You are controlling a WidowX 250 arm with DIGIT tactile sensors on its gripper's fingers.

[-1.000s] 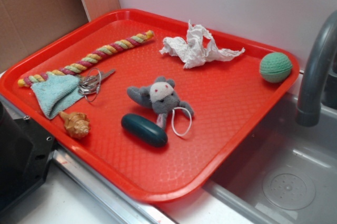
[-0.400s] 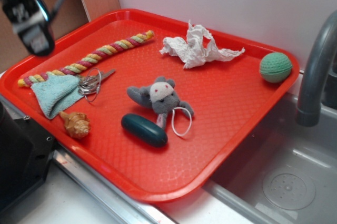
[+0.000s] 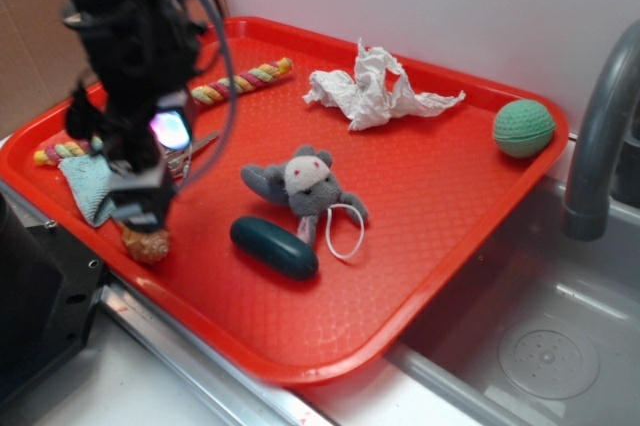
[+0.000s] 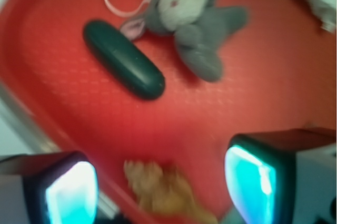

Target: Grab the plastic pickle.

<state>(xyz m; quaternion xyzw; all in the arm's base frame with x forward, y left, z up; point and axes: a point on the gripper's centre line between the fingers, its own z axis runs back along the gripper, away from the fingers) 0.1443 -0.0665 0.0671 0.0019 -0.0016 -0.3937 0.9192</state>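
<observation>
Nothing grabbed yet: the gripper (image 4: 158, 182) hovers over the seashell (image 3: 146, 243), fingers (image 4: 71, 192) spread wide, plastic pickle (image 3: 273, 246) untouched nearby.

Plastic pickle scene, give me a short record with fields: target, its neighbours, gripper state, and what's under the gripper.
target: plastic pickle, lying flat on the red tray, untouched
nearest neighbour: grey plush toy, just behind it
gripper: gripper, fingers spread open, empty
under gripper: seashell, between the fingers
gripper to target: off to the side of the pickle, not over it
elsewhere on tray: crumpled paper, green ball, rope toy
</observation>
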